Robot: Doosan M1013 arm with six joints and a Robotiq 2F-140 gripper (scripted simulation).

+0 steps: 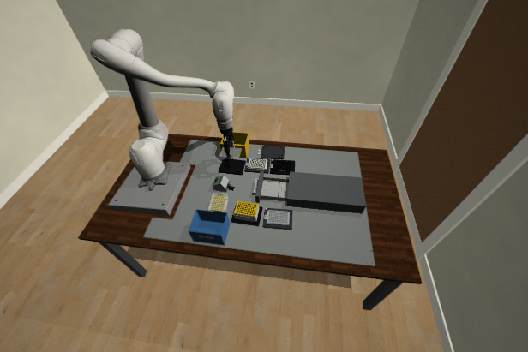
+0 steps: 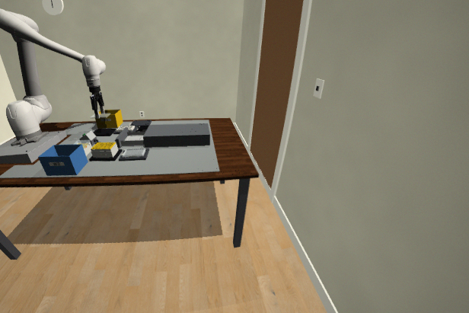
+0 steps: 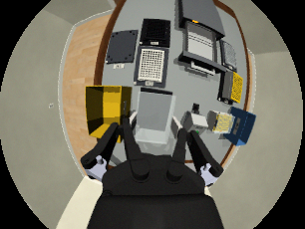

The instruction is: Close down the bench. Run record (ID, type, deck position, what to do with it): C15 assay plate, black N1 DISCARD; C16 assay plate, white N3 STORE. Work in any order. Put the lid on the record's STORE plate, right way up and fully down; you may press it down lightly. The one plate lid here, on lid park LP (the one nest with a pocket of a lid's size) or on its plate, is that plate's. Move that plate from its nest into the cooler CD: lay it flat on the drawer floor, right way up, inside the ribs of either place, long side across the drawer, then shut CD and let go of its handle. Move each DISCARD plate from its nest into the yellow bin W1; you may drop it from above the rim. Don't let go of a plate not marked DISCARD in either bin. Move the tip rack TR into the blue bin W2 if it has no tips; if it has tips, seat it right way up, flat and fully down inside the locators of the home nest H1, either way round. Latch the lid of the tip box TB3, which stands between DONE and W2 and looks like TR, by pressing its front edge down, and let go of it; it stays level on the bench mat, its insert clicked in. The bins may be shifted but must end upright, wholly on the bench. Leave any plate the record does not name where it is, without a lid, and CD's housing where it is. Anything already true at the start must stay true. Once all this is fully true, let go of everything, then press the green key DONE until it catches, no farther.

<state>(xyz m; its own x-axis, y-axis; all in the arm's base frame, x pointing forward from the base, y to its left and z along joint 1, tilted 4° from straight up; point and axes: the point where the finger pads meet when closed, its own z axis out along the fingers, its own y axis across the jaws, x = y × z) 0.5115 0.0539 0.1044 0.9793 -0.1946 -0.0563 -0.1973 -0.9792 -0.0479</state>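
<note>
My gripper [image 1: 227, 154] [image 2: 100, 113] [image 3: 153, 118] is shut on the clear grey plate lid [image 3: 153, 111] and holds it level a little above the empty black lid park [image 1: 231, 166], next to the yellow bin [image 1: 241, 143] [image 2: 112, 118] [image 3: 107, 109]. The white assay plate [image 1: 256, 164] [image 3: 152, 65] sits uncovered in its nest just right of the lid park. The black assay plate [image 1: 282, 166] [image 3: 155, 30] lies beyond it. The cooler [image 1: 326, 191] [image 2: 177, 135] [image 3: 195, 3] has its drawer [image 1: 273, 188] [image 3: 199, 45] pulled open.
The green key's small box [image 1: 222, 182] [image 3: 197, 118] stands on the mat. In front of it are a tip box [image 1: 218, 202] [image 3: 221, 121] and the blue bin [image 1: 209, 226] [image 2: 62, 158] [image 3: 243, 123]. A yellow-topped tip rack [image 1: 246, 210] [image 2: 103, 148] and another plate [image 1: 278, 217] lie front right. A dark nest [image 1: 273, 152] is behind.
</note>
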